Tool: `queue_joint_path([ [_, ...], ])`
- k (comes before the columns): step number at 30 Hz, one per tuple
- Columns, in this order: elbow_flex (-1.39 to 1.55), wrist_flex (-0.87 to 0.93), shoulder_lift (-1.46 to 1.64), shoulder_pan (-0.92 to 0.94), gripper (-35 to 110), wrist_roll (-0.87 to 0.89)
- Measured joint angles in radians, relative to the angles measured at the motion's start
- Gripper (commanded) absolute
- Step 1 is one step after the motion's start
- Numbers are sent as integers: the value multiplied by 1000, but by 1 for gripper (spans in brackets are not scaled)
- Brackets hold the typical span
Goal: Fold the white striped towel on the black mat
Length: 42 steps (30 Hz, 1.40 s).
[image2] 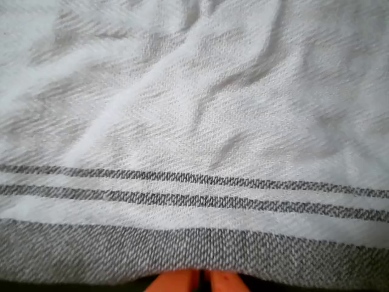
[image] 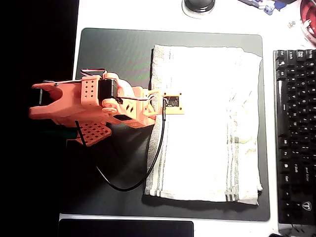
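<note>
The white striped towel (image: 207, 133) lies spread flat on the right half of the black mat (image: 113, 49), slightly wrinkled, with thin stripes near its left and right edges. My orange arm (image: 94, 103) reaches in from the left, its wrist end over the towel's left edge. In the wrist view the towel (image2: 194, 109) lies close below, its grey border and stripes running across. My gripper (image2: 202, 282) shows at the bottom edge, its two orange fingertips (image2: 176, 282) pressed together right at the towel's border. I see no cloth between them.
A black keyboard (image: 295, 133) lies right of the mat. A round black object (image: 199, 5) sits above the mat's top edge and a narrow dark strip (image: 126, 228) below it. A black cable (image: 148, 170) loops from the arm over the mat's left half.
</note>
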Motion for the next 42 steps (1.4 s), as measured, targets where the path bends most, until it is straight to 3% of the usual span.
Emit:
queue_joint_path([
  [23, 0, -34, -31, 12, 0, -48],
  [42, -345, -51, -434, -71, 0, 5],
])
